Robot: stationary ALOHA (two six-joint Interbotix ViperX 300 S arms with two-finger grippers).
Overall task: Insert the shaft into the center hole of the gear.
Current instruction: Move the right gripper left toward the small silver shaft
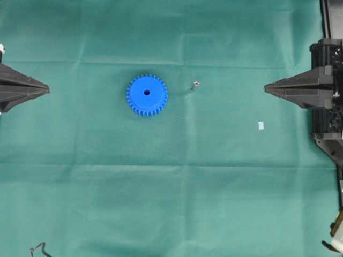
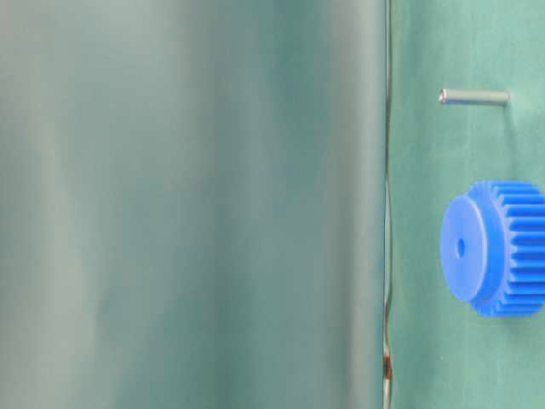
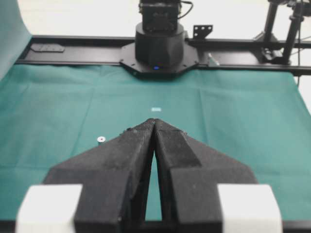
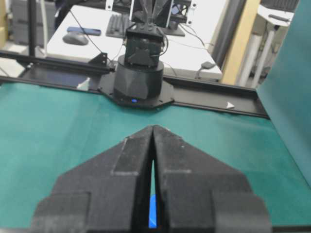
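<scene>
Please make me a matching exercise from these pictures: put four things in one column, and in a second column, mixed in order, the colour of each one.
Things:
1. gear
2. shaft
3. cloth
4. right gripper

Colours:
A. black
B. silvery grey
C. bright blue
D. dark green

Pairs: 1-C, 2-B, 3-D, 4-A

A creased green cloth (image 1: 161, 182) covered the worktop. A small pale scrap (image 1: 261, 126) lay flat on it, well apart from everything else. Beyond the cloth stood a white desk (image 4: 97, 41) with a keyboard (image 4: 116, 24).
</scene>
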